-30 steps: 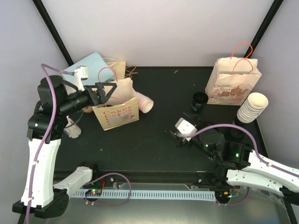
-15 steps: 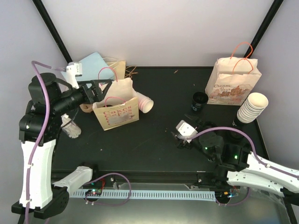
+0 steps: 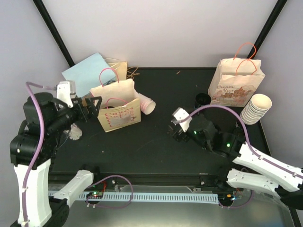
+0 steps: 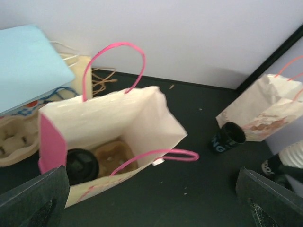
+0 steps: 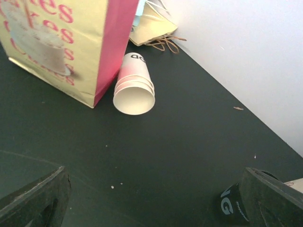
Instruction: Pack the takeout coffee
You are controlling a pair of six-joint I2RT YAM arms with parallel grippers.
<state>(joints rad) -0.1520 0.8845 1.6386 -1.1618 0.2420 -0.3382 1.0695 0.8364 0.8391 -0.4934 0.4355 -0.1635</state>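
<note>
- Over to the left pincer (image 3: 91, 106): fingers spread wide, nothing held, hovering at the near-left of the cream paper bag with pink handles (image 4: 118, 118), looking into its open mouth.
- Down in that bag, a black-lidded coffee cup (image 4: 81, 164) sits in a brown cardboard carrier (image 4: 116, 156), below the fingers, apart from them.
- The right pincer (image 3: 176, 132) gapes wide too, empty, low at mid-table.
- A short black paper cup (image 3: 202, 100) stands just beyond its right finger; a tipped stack of pink-and-white paper cups (image 5: 134, 87) lies ahead, just beside the bag.
</note>
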